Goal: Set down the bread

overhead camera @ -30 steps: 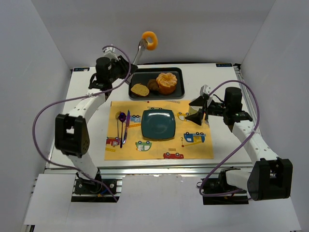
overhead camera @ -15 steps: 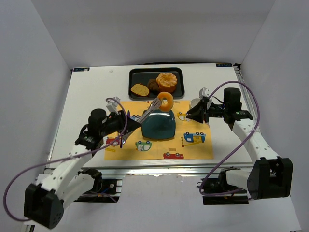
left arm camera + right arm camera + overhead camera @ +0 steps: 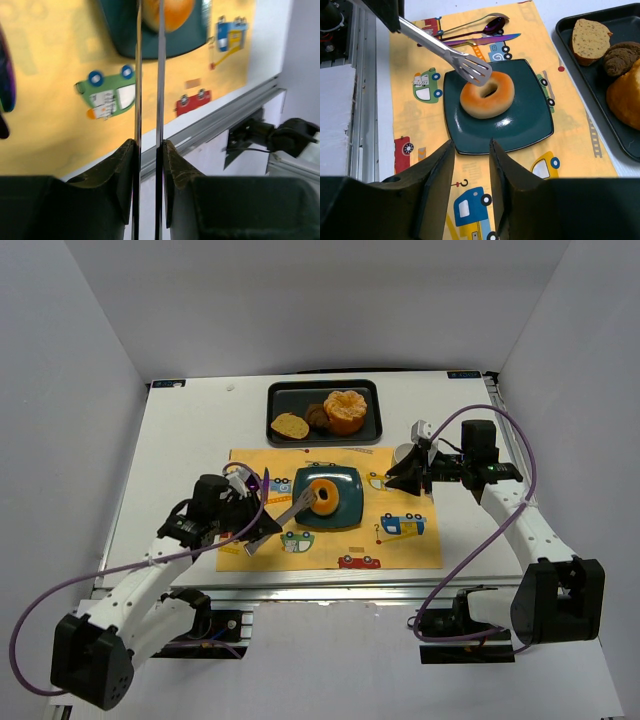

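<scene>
Moved: golden-brown ring-shaped bagel (image 3: 480, 106) now down on teal square plate (image 3: 522, 125) | left gripper (image 3: 149, 150) clamps metal tongs (image 3: 470, 69) | right gripper (image 3: 470, 150) apart, empty | I judge bagel light, soft; pinch ring wall.

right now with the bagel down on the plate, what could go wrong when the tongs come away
1. The tongs, clamped in the left gripper, have their tip lying on the bagel at its hole; a tine could catch and drag it off the teal plate.
2. The purple spoon and purple knife lie on the placemat close by the tongs' shaft, so a low retreat might sweep them.
</scene>
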### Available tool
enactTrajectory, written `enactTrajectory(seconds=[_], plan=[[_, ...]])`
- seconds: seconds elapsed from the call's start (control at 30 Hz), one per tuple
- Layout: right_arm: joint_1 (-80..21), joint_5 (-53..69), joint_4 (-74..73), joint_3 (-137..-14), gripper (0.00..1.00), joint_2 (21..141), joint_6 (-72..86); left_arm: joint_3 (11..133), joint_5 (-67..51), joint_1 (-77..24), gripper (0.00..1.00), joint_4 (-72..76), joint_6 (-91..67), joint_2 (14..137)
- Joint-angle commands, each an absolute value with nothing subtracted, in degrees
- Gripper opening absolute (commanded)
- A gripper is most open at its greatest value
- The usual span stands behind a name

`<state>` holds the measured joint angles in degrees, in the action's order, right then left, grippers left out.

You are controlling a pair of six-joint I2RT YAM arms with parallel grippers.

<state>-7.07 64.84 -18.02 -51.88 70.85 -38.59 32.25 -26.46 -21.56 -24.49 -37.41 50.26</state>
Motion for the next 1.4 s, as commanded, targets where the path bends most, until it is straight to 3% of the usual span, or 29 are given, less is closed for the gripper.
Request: enactTrajectory(seconds=[0.0,0.13,0.23,0.47,0.67,0.77,0.83,0.87,0.9,1.0,1.17,1.37], plan=[[-6.7,66.0,-18.2,-53.7,0.4,69.3,-38.8,33.9,-24.6,-21.6,0.02,-26.1,-34.5,52.8],[-6.7,65.7,-18.2,-53.4,0.42,68.9,-38.7,34.4,-22.9,-21.6,0.2,-25.3,-34.5,55.1],[-6.7,65.5,-18.1,-52.9,0.44,68.6,-38.8,35.4,-22.5,-21.6,0.39,-25.6,-34.1,54.6],[-6.7,65.9,-17.6,-52.2,0.45,68.6,-38.3,36.1,-21.9,-21.6,0.54,-24.6,-35.1,53.8],[-6.7,65.8,-17.6,-52.2,0.46,68.7,-38.3,37.2,-19.6,-21.6,0.56,-23.9,-35.4,54.0],[-6.7,65.9,-17.7,-52.3,0.46,68.6,-38.4,38.8,-16.4,-21.5,0.53,-24.1,-35.5,53.9],[-6.8,66.1,-17.7,-52.2,0.46,68.6,-38.3,40.8,-13.0,-21.5,0.45,-24.0,-35.5,53.8],[-6.7,66.0,-17.7,-52.2,0.46,68.5,-38.4,41.6,-11.7,-21.5,0.4,-24.3,-35.4,53.8],[-6.7,66.1,-17.8,-52.2,0.46,68.5,-38.4,43.0,-9.2,-21.5,0.25,-24.3,-35.4,54.0],[-6.8,66.1,-17.7,-52.2,0.46,68.4,-38.4,45.3,-3.9,-21.3,0.0,-25.3,-34.5,54.1],[-6.7,66.4,-17.6,-52.6,0.46,68.6,-38.7,46.0,14.0,-14.9,0.0,-30.2,-27.2,57.5],[-6.7,66.8,-18.7,-54.1,0.48,68.9,-40.1,42.9,11.3,-2.7,0.0,-19.1,-7.6,67.2]])
